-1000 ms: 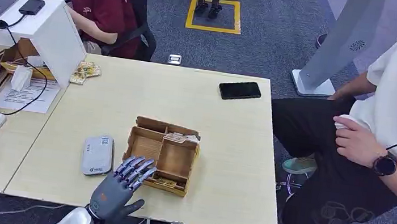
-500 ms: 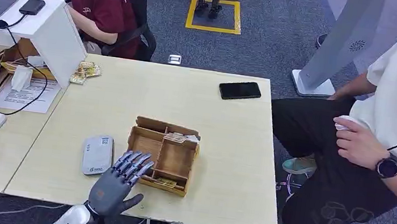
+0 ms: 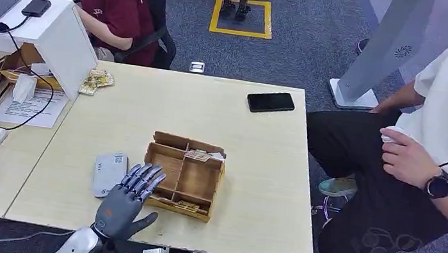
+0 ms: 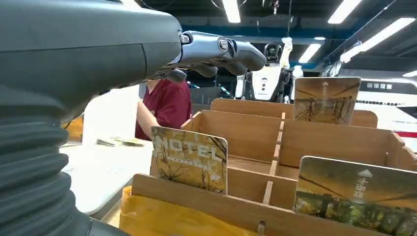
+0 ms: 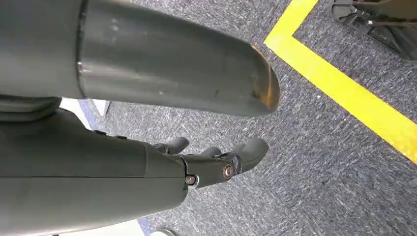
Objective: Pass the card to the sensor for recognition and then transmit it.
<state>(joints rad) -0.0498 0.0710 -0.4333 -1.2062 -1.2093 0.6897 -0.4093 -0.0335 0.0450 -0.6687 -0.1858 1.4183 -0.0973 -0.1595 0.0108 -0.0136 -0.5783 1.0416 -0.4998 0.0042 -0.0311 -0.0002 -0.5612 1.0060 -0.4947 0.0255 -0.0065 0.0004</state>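
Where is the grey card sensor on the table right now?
In the head view the flat grey card sensor lies near the table's front edge, just left of the wooden card box, beside the open left hand.

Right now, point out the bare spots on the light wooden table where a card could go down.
Widest bare stretch: between the open wooden compartment box and the black phone. Bare too: the light wooden table right of the box. Crowded: the near left, where the left hand hovers by the grey card reader.
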